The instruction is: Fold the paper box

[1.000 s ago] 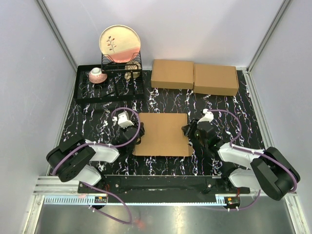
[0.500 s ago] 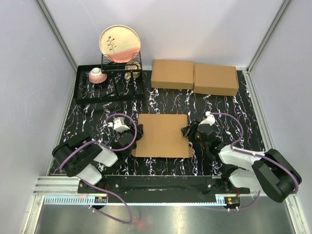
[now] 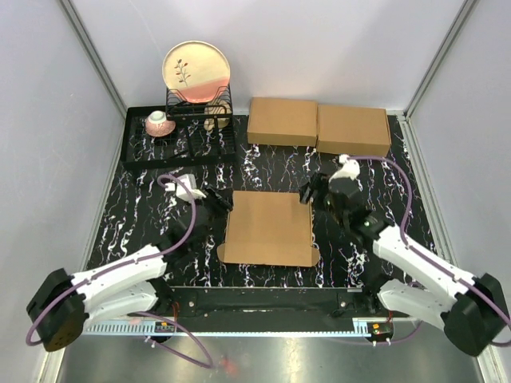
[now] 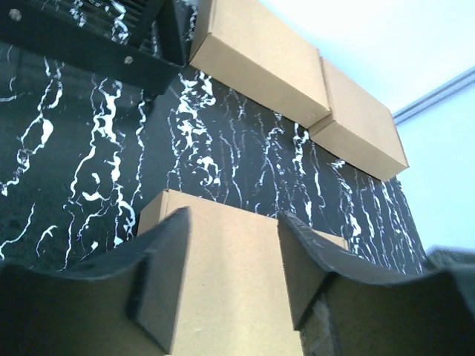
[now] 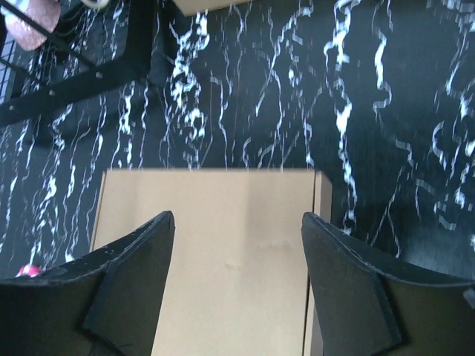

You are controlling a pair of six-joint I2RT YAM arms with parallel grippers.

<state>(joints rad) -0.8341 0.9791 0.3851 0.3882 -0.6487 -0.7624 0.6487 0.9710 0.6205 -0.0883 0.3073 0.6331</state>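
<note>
The paper box [image 3: 267, 227] is a flat, closed brown cardboard box lying in the middle of the black marbled table. My left gripper [image 3: 215, 199] hovers above its left side edge. In the left wrist view the gripper [image 4: 234, 256] is open, its fingers [image 4: 159, 274] either side of the box top [image 4: 230, 297], holding nothing. My right gripper [image 3: 313, 194] hovers above the right side edge. In the right wrist view it [image 5: 237, 256] is wide open over the box [image 5: 223, 245], its fingertips [image 5: 349, 274] clear of the cardboard.
Two similar flat brown boxes [image 3: 282, 120] [image 3: 354, 130] lie side by side at the back; they also show in the left wrist view [image 4: 260, 59]. A black dish rack [image 3: 180, 144] at the back left holds a plate [image 3: 197, 70] and a pink cup [image 3: 158, 123].
Both arms have raised their grippers almost straight up from the box's side edges. The box now lies slightly skewed and a little nearer.
</note>
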